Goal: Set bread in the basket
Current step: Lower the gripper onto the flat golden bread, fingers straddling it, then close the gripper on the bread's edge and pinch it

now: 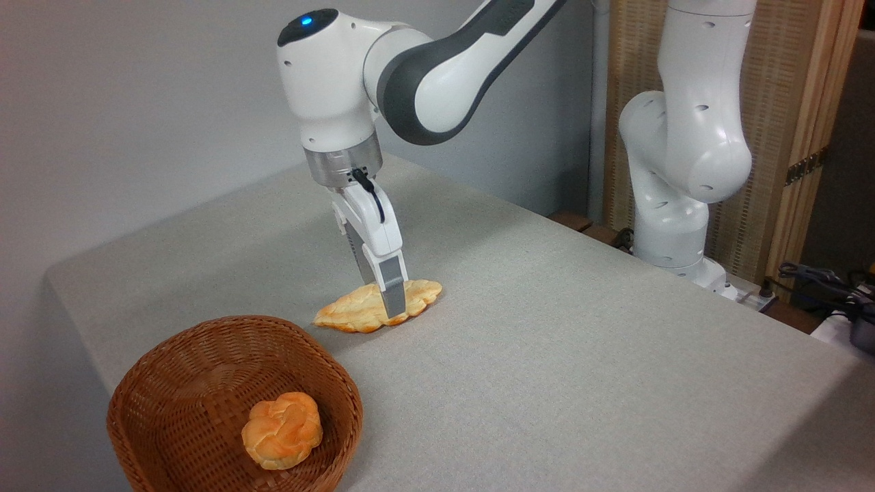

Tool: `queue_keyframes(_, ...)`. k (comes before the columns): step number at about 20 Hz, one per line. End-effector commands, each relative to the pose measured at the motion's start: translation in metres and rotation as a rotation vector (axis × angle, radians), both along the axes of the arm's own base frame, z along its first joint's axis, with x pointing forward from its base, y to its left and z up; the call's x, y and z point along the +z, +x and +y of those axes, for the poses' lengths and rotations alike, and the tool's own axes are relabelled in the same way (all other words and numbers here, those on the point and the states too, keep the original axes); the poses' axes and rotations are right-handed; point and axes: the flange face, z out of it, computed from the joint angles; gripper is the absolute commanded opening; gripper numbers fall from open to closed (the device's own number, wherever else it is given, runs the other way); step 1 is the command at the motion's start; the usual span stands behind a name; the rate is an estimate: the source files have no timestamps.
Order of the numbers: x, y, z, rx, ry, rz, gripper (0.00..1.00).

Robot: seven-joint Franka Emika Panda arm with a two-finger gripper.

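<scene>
So the gripper [391,309] is down on the bread [355,311], roughly at the loaf's middle, with one finger [392,290] showing in front of it. The other finger's tip is hidden, so I honestly can't tell if it's clamped on the loaf or just straddling it. The bread is lying flat on the bench [581,355], a little up and right of the basket [171,383], not touching it. The basket already has a small round bun [282,430] sitting in it. What worries me: the loaf is long and flat, so a pinch in the middle could let the ends droop or swing, and it might slip out on the lift. It also looks over half as long as the basket is wide, so it could catch on the rim or land on the bun and end up half hanging out.
</scene>
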Motion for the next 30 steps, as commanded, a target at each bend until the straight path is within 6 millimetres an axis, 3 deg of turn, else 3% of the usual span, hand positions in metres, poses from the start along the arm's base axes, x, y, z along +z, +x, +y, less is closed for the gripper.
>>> queue_keyframes(1,-0.009,-0.001,0.002,-0.017,0.0,-0.009,1.0)
queue_keyframes(9,-0.019,0.001,-0.01,-0.033,0.005,-0.008,1.0)
queue_keyframes(10,-0.019,0.001,-0.01,-0.035,0.005,-0.006,0.96)
queue_keyframes(12,-0.019,0.001,-0.01,-0.035,0.005,-0.006,0.6)
queue_keyframes(13,-0.019,0.0,-0.01,-0.035,0.006,-0.003,0.49)
queue_keyframes(14,-0.018,0.0,-0.01,-0.034,0.007,0.0,0.47)
queue_keyframes(21,-0.012,0.003,-0.011,-0.02,0.006,-0.006,0.47)
queue_keyframes(30,0.01,0.012,-0.013,-0.001,-0.015,-0.034,0.51)
